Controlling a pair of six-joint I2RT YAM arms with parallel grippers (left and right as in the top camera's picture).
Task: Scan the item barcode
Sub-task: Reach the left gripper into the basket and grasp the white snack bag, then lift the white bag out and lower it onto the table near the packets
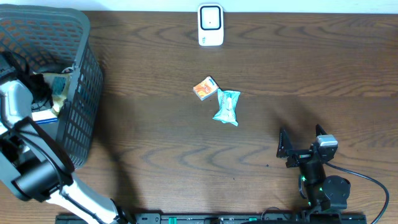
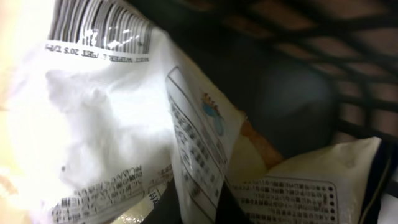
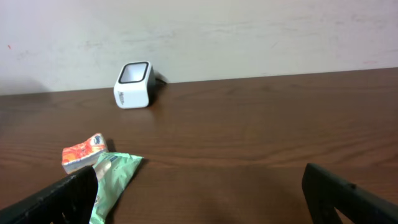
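My left gripper (image 2: pixel 202 210) is down inside the dark mesh basket (image 1: pixel 84 93). Its jaws are shut on a fold of a white printed packet (image 2: pixel 106 124), whose barcode (image 2: pixel 99 28) shows at the top left of the left wrist view. In the overhead view the left arm (image 1: pixel 17 99) reaches into the basket and hides that gripper. The white scanner (image 1: pixel 211 25) (image 3: pixel 134 84) stands at the table's far edge. My right gripper (image 1: pixel 301 149) (image 3: pixel 205 208) rests open near the front right, with nothing between its fingers.
An orange packet (image 1: pixel 204 88) (image 3: pixel 83 152) and a green packet (image 1: pixel 226 106) (image 3: pixel 112 177) lie mid-table. A cream packet (image 2: pixel 311 186) lies beside the held one in the basket, and other items (image 1: pixel 59 84) show there from overhead. The basket walls stand close around the left gripper.
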